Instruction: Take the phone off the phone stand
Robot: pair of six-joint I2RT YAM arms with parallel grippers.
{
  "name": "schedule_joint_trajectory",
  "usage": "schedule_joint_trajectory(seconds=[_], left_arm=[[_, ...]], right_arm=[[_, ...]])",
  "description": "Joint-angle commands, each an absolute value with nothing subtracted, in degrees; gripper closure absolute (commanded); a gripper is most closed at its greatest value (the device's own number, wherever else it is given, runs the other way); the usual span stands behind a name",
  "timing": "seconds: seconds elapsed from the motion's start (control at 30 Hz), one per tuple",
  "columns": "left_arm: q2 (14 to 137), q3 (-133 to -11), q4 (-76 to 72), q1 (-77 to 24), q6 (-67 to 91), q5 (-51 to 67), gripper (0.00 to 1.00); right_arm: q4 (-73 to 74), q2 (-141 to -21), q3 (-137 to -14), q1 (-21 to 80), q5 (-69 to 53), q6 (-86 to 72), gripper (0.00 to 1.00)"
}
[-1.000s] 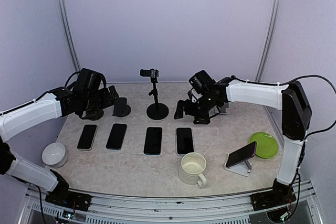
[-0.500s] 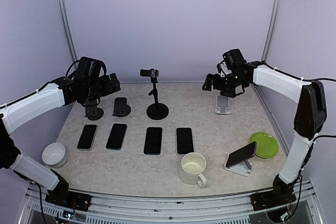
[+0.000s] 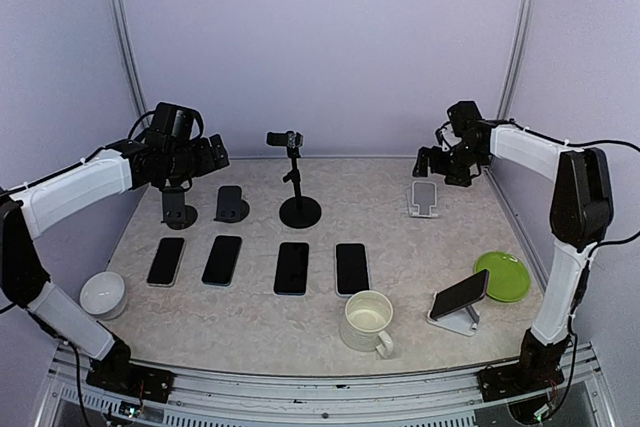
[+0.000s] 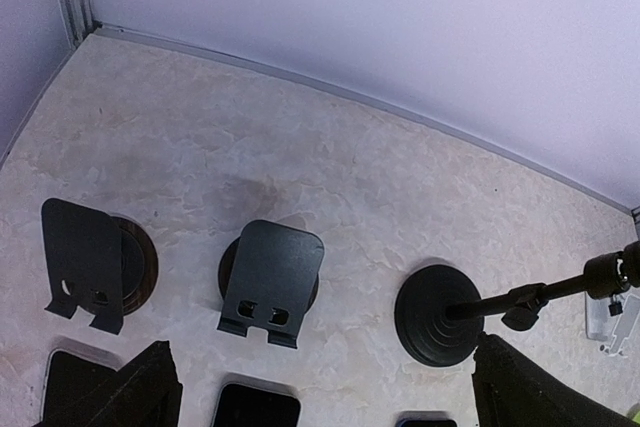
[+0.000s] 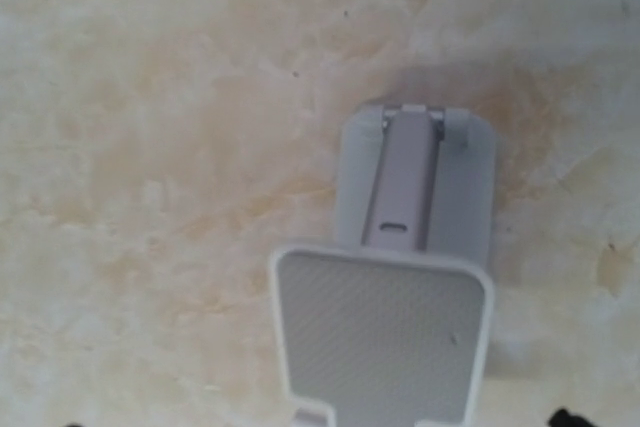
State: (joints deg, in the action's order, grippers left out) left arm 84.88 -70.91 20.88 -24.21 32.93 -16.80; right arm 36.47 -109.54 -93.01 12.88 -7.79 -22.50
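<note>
Phone (image 3: pixel 460 293) is a dark slab with a glossy black screen. It leans tilted on its white stand (image 3: pixel 457 325) at the near right of the worktop (image 3: pixel 420 247), just beside the green plate (image 3: pixel 503 275). Your right pincer (image 3: pixel 438 167) hangs with jaws spread wide above a second white stand (image 3: pixel 424 197) at the far right, well apart from it. Your left pincer (image 3: pixel 212 157) is likewise spread, gripping nothing, over the black stands (image 3: pixel 231 205) far left.

left wrist: black phones (image 4: pixel 255 409) were cut by bottom edge, only top ends showed | clamp stand (image 4: pixel 437 315) head was cut by right edge | left gripper (image 4: pixel 330 392) fingers (image 4: pixel 135 397) were mere dark tips in bottom corners | right wrist: view was blurred; white phone stand (image 5: pixel 385 342) ran off bottom edge; right gripper (image 5: pixel 318 421) fingertips (image 5: pixel 565 417) barely showed
</note>
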Motion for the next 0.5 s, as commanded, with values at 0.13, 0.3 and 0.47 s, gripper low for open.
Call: schedule_joint_trajectory(seconds=[0.13,0.3,0.47], left_arm=[[88.19,-74.30,19.97,-22.44,31.82,-14.68,0.01],[89.37,-75.32,19.83,-21.74,31.61,-14.23,0.01],[91.05,-77.04,20.14,-21.37,31.31,-13.80,0.01]], right_arm=[[38.32,-118.10,-99.57,12.48,-7.86,-19.97,0.01],[39.03,-121.86,-101.66,12.54,-6.12,-19.96,0.05],[40.20,-124.56,-103.27,12.52,-5.13,-20.32,0.11]])
